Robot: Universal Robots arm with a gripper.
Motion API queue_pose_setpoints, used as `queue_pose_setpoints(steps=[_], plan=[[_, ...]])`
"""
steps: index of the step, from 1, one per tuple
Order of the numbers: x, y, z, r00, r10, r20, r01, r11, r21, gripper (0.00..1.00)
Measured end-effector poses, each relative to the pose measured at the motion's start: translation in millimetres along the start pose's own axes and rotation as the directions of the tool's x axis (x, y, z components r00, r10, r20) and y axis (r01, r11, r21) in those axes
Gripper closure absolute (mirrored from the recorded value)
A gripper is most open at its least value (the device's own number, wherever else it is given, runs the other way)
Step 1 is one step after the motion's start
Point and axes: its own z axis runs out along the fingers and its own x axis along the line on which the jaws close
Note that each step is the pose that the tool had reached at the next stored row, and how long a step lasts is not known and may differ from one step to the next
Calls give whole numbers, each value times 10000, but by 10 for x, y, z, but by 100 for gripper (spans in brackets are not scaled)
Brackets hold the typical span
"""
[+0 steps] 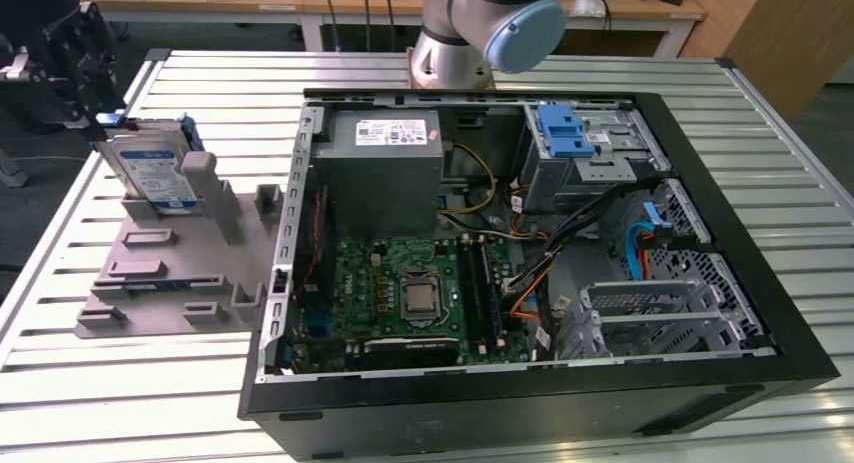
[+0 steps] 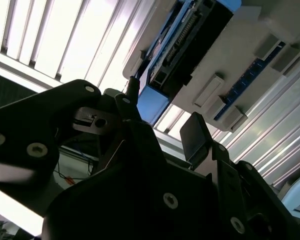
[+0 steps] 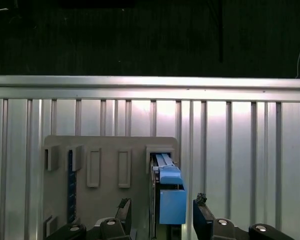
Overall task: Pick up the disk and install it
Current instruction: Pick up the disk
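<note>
Two fingers [image 3: 124, 210] of the claw [image 3: 161, 207] were spread partway. The disk's blue rail end sat in the gap between them, with clearance on both sides and no contact visible, so the claw gripped nothing. In the second wrist view the claw [image 2: 163, 110] showed the same open stance, with one finger pad [image 2: 194, 134] just short of the disk [image 2: 190, 35].

In the exterior view the claw [image 1: 83, 93] hung beside the disk's upper edge, on the exterior view's left of it. The disk [image 1: 150, 168] stood upright on its edge in a slot at one end of the grey fixture [image 1: 160, 283]. In the first wrist view the disk [image 3: 170, 195] appeared edge-on in that slot of the fixture [image 3: 107, 150].

The fixture lay flat on the slatted metal bench [image 1: 134, 403], near the bench's edge on the exterior view's left. Bare slats showed around the fixture. A narrow strip of bench separated it from the open computer case [image 1: 467, 403].

Inside the case, the drive cage [image 1: 587, 163] carried a blue latch [image 1: 571, 131] in one corner. The power supply [image 1: 387, 173] sat beside the cage. The arm [image 1: 467, 33] rose behind the case.
</note>
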Motion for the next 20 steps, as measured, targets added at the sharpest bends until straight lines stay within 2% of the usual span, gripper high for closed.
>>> queue_pose_setpoints(steps=[4, 7, 8, 11, 20], plan=[[-14, 7, 62, 10000, 1, 2, -1, 10000, -2, 40], [-16, 9, 84, 10000, -1, 1, 1, 10000, -5, 41], [-18, 11, 91, 10000, 0, 2, 0, 10000, -5, 48], [-31, 22, 115, 10000, 1, 2, -1, 10000, -10, 48], [-53, 38, 207, 10000, 5, 15, -5, 9999, -110, 48]])
